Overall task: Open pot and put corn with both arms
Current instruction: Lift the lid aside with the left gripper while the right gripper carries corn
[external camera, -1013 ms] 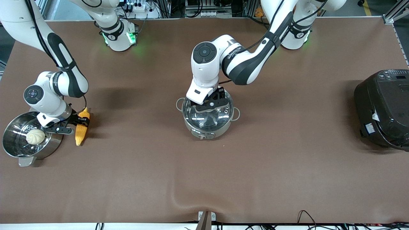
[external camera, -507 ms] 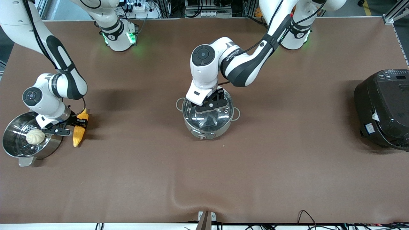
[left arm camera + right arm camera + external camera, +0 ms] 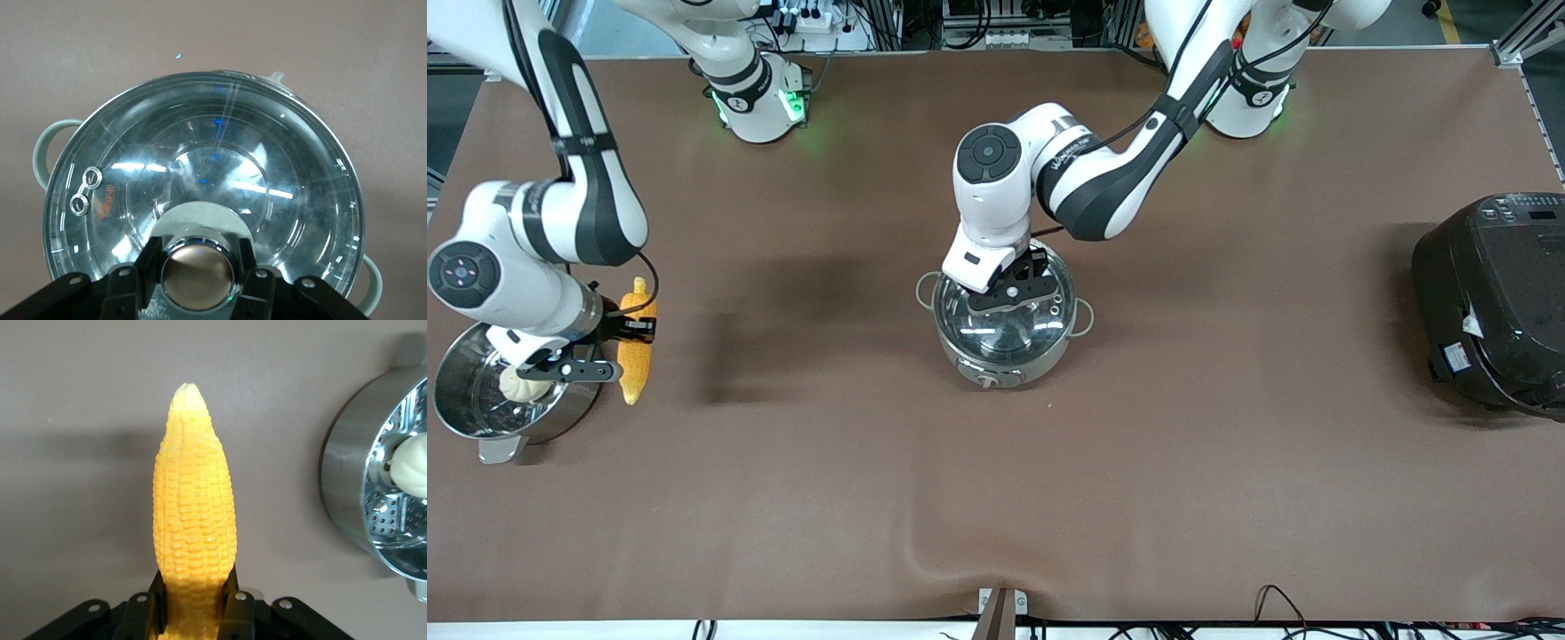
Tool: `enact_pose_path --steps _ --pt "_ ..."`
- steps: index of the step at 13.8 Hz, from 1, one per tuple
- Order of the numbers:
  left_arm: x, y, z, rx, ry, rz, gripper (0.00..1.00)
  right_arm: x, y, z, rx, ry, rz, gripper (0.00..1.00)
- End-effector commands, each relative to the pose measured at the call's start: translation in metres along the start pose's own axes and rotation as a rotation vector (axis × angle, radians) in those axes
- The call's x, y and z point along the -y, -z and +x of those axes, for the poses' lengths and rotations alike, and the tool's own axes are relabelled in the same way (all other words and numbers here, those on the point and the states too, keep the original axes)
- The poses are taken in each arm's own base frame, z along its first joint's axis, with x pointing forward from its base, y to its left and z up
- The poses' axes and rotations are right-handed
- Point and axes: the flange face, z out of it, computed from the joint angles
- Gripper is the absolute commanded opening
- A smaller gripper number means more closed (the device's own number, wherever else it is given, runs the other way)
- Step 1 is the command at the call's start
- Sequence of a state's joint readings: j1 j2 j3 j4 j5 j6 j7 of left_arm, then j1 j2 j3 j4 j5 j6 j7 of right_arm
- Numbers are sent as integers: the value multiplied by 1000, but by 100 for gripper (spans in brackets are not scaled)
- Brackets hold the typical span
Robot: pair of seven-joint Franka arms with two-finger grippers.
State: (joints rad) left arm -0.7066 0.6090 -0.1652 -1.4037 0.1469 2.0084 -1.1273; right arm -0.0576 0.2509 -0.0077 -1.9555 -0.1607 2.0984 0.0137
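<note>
Left end effector (image 3: 1021, 286) sits over the pot (image 3: 1005, 331) at mid-surface, and in the left wrist view we see its two fingers (image 3: 133, 285) clenched on either side of the tan knob (image 3: 198, 277) of the glass lid (image 3: 200, 193). We note the lid seated on the pot rim, with both loop handles (image 3: 48, 148) showing past its edge and two small vent rings (image 3: 85, 192) in the glass. Right end effector (image 3: 624, 330) hangs above the brown surface (image 3: 1138, 462) at the right arm's end, grasping the corn (image 3: 635, 342) near its thick end; in the right wrist view we see the fingers (image 3: 239, 608) pressed against both sides of the ear while the pale tip (image 3: 187, 392) points away from the wrist. We record a shadow of the ear on the surface under it, so it appears lifted rather than resting. Just beside the right end effector stands the steel steamer pot (image 3: 480, 418), with a white bun (image 3: 413, 463) on its perforated insert. We also log a black rice cooker (image 3: 1494, 302) at the left arm's end of the surface, well apart from the left end effector.
</note>
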Motion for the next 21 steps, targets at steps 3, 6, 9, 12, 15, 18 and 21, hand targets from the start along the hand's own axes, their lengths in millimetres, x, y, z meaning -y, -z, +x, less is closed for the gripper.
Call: enact_pose_path --steps 3,6,9,12,15,18,21 --pt "16 82 17 -76 47 -76 0 31 24 9 6 -68 17 26" --pt "74 158 46 -52 78 -72 0 89 74 13 12 -106 -1 26" --pt "166 206 103 -34 -20 -104 0 167 111 10 -39 -191 16 26" --pt "255 195 157 3 -110 -62 0 269 117 -11 -92 -339 36 26" --pt "319 163 195 57 -102 -59 0 368 116 -47 -137 -441 73 26" --pt "364 105 213 78 -114 -46 0 430 124 -75 -164 -490 106 26" --pt "379 44 196 59 -98 -38 0 502 103 -64 -233 -642 197 26"
